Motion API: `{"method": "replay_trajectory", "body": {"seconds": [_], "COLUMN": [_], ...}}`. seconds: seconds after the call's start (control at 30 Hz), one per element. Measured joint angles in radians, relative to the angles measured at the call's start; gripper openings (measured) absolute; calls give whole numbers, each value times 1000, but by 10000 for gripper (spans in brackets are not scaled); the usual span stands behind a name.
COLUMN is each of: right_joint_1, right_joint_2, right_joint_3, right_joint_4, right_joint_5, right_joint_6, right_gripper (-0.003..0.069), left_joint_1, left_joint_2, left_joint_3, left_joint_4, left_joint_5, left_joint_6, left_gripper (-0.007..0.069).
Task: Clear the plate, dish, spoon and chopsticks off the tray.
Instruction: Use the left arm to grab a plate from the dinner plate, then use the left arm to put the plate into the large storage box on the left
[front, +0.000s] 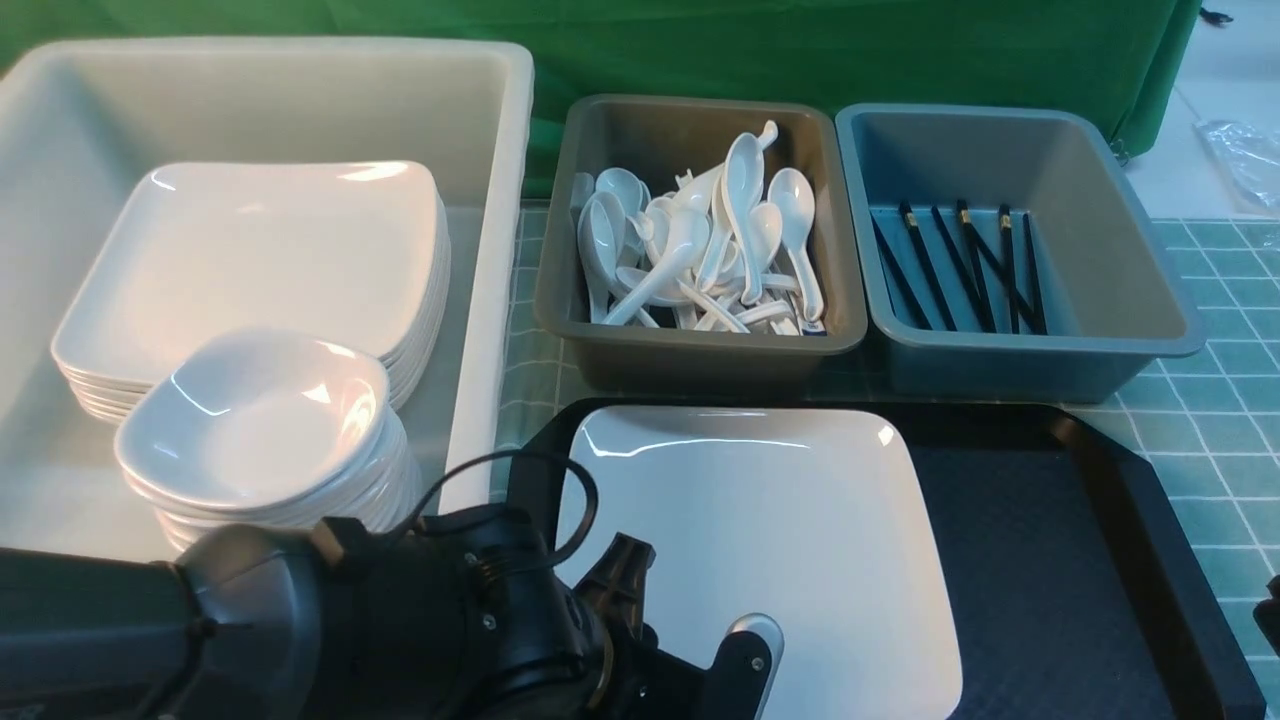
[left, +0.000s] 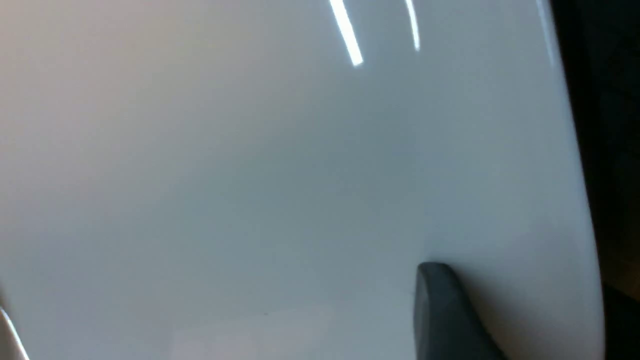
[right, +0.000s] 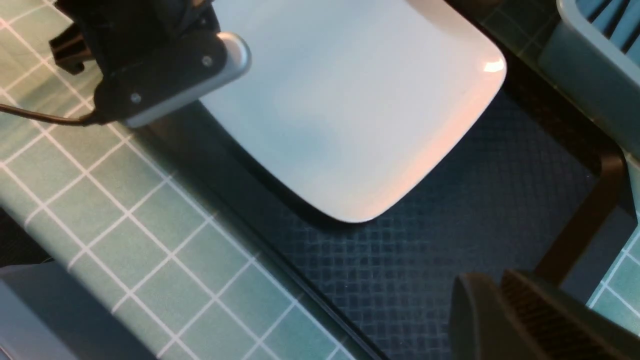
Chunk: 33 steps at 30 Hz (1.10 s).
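Observation:
The plate (front: 780, 520) lies over the left half of the black tray (front: 1050, 560). My left gripper (front: 752, 640) is at its near edge, closing on it: one finger (left: 440, 310) is over the top face and the other is hidden beneath. A shadow under the plate (right: 350, 100) suggests that it is slightly raised off the tray (right: 450, 210). My right gripper (right: 492, 285) is shut and empty above the tray's right part. No dish, spoon or chopsticks show on the tray.
A white tub (front: 490, 250) at the left holds stacked plates (front: 260, 260) and stacked dishes (front: 260, 420). A grey tub (front: 560, 290) holds several spoons (front: 700, 250). A blue tub (front: 1140, 290) holds black chopsticks (front: 960, 265). A green checked cloth (front: 1220, 400) covers the table.

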Motion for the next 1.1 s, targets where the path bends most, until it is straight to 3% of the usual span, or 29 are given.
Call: {"method": "replay_trajectory", "body": {"seconds": [0.27, 0.4, 0.67, 0.83, 1.0, 1.1], "right_joint_1": [0, 0, 0, 0, 0, 0], "right_joint_2": [-2, -2, -2, -2, -2, -2], "right_joint_3": [0, 0, 0, 0, 0, -11], "right_joint_4": [7, 5, -40, -131, -236, -254], "right_joint_5": [0, 0, -1, -18, -44, -47], "right_joint_6": [0, 1, 38, 152, 317, 354], "right_gripper": [98, 105, 106, 106, 104, 76], "left_joint_1": [-18, -76, -138, -150, -150, -150], "left_joint_2": [-8, -126, -351, -491, -581, -614], "left_joint_3": [-7, -8, -8, -6, 1, 1], "left_joint_4": [-5, -31, -109, -213, -236, -240], "left_joint_5": [-27, 3, 63, 98, 91, 64], "left_joint_6": [-10, -57, -81, -47, -27, -28], "left_gripper": [182, 83, 22, 31, 32, 32]}}
